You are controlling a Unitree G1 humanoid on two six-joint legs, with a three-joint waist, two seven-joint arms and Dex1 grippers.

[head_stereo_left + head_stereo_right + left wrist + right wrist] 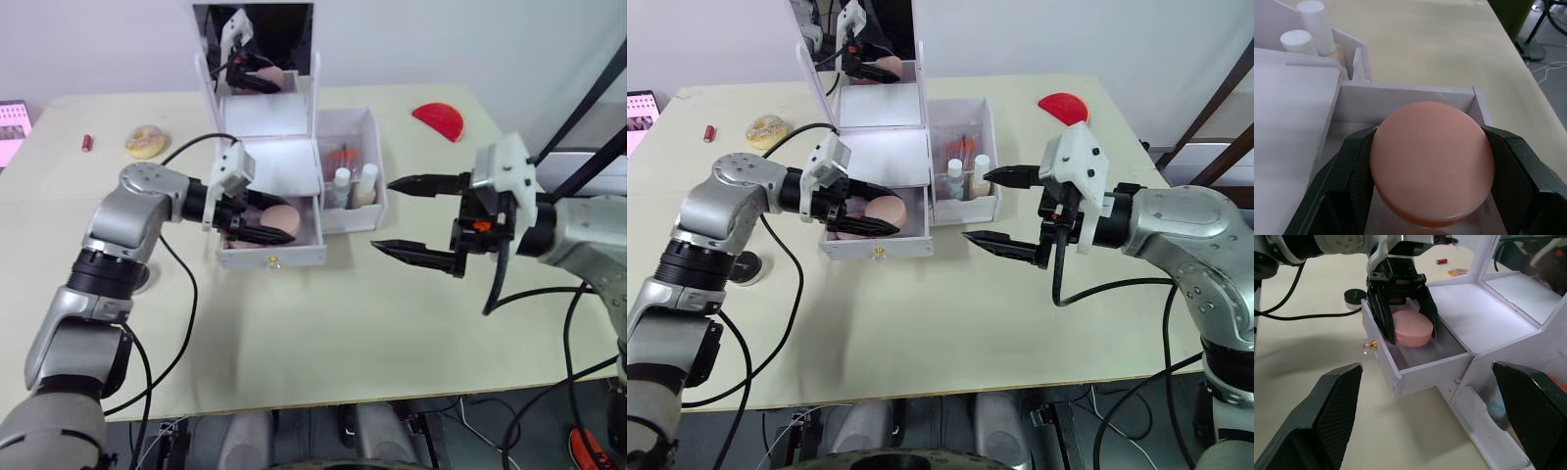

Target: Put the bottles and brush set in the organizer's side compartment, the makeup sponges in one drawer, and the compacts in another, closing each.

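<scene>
Compact going into the open drawer

Left claw clamps the pink compact inside the drawer; right claw hangs apart. Next: release, withdraw, push drawer shut.

Your left gripper and its compact fill the open drawer, blocking entry from above. Bottles crowd the side compartment. The raised mirror lid walls off the back. You have free table before the drawer front.
</scene>
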